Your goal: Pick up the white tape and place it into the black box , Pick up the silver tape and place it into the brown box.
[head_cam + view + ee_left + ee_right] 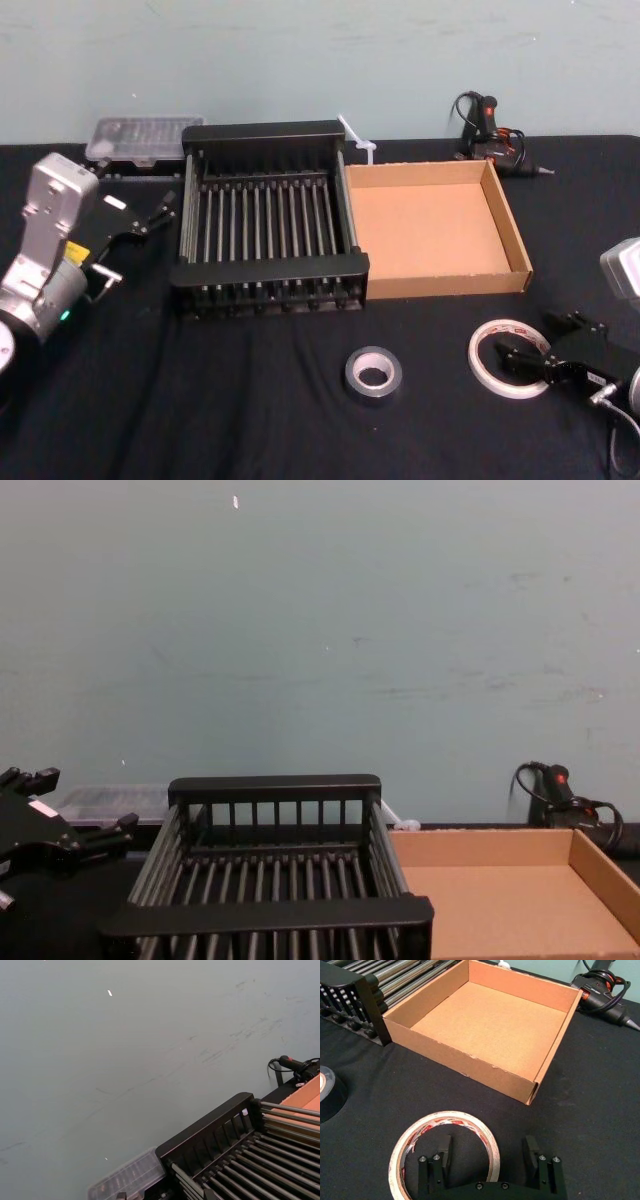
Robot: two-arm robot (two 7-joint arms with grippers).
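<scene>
While both boxes sit empty, right gripper (pixel 487 1154) fingers straddle the white tape's (pixel 445 1147) rim, apart.

My right end effector (pixel 487 1152) is cut by the lower edge of the right wrist view, so I see just its two fingers, spread apart, one inside the white tape (pixel 445 1152) and one outside it. That roll's near rim is cut off too. The silver tape (pixel 330 1092), left of the white tape, runs off the edge. In the chest view the black box (pixel 270 915) hides the worktop behind it, and my left end effector (pixel 60 815) is cropped beside the black box.
</scene>
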